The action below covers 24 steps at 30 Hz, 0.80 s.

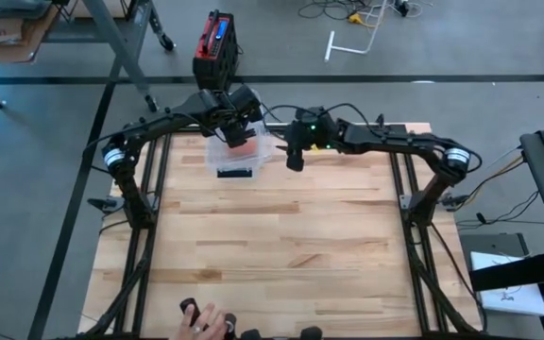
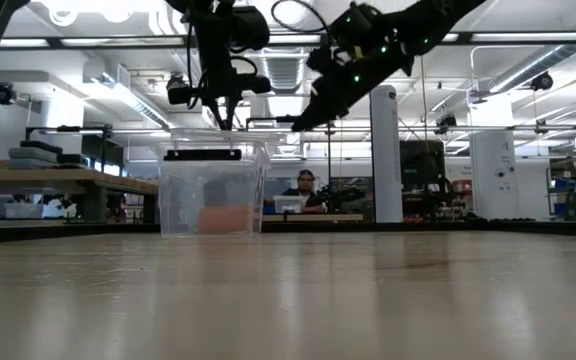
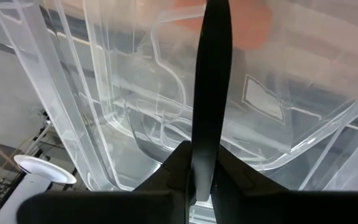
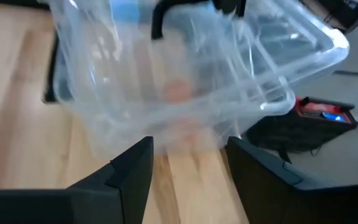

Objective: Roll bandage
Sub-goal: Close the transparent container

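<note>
A clear plastic box [image 1: 220,162] stands near the table's far edge, left of the middle, with a black latch [image 1: 234,173] on its near side. A pinkish bandage [image 1: 242,151] lies inside it, on the bottom, and shows through the wall in the low view [image 2: 226,218]. My left gripper [image 1: 239,127] hangs shut over the box's open top, pointing steeply down [image 3: 211,12]. My right gripper [image 1: 294,162] stands open just right of the box, above the table, its fingers aimed at the box's wall [image 4: 188,149]. My left gripper's shut fingers [image 3: 209,93] point down among the box's clear walls [image 3: 135,93]. I cannot tell whether they touch the plastic or pinch any of it.
A red and black device [image 1: 215,47] sits on the floor beyond the far edge. A person's hand [image 1: 208,323] rests on dark controls at the near edge. Bare wooden tabletop [image 1: 281,246] stretches from the box toward the near edge.
</note>
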Available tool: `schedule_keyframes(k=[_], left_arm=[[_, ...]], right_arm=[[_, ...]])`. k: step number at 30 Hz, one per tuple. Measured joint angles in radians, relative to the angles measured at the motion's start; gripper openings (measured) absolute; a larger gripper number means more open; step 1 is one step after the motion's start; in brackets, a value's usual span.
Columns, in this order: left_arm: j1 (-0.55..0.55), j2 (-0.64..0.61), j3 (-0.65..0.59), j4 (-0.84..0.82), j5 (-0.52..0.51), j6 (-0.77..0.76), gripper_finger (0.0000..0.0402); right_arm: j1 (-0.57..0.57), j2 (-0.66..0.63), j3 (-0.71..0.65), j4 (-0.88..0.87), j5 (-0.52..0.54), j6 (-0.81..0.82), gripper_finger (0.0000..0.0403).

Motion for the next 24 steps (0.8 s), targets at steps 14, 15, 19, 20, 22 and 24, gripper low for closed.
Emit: schedule_keyframes(k=[14,15,19,20,22,24], left_arm=[[-0.001,0.0,0.0,0.004,0.1,-0.062,0.0057],[-0.001,0.0,0.0,0.004,0.112,-0.09,0.0062],[-0.001,0.0,0.0,0.006,0.14,-0.154,0.0076],[-0.001,0.0,0.0,0.007,0.14,-0.157,0.0079],[-0.001,0.0,0.0,0.008,0.14,-0.16,0.0084],[-0.001,0.0,0.0,0.01,0.14,-0.16,0.0091]], right_arm=[[0.037,0.086,-0.001,0.061,-0.033,-0.038,0.0181],[0.038,0.086,-0.001,0.065,-0.033,-0.043,0.0181],[0.041,0.085,-0.001,0.074,-0.032,-0.043,0.018],[0.041,0.085,-0.001,0.079,-0.032,-0.043,0.0181],[0.042,0.085,-0.001,0.088,-0.032,-0.043,0.0181],[0.043,0.085,-0.001,0.087,-0.033,-0.043,0.018]])
